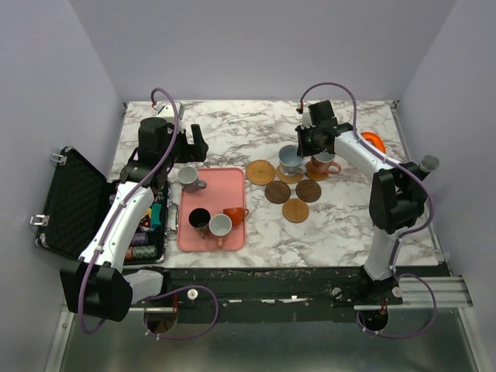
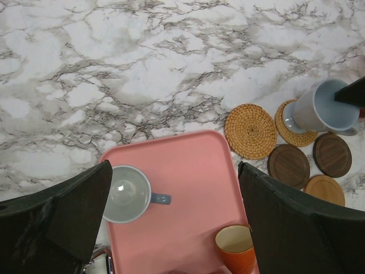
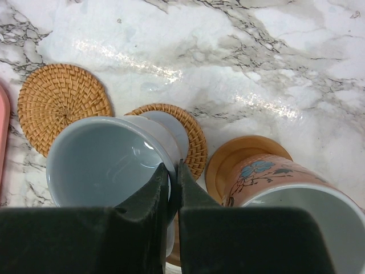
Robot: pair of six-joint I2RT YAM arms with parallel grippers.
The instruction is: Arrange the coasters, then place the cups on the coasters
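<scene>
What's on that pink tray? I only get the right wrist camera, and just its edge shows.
Observer: Four cups sit on the pink tray: a black cup, an orange cup and two grey-white cups.
Operator: Where's the left pincer?
Observer: The left pincer hangs open by the tray's far end.
Operator: Any more coasters?
Observer: Two dark brown coasters and a light coaster lie bare, just nearer than the ones you see.
</scene>
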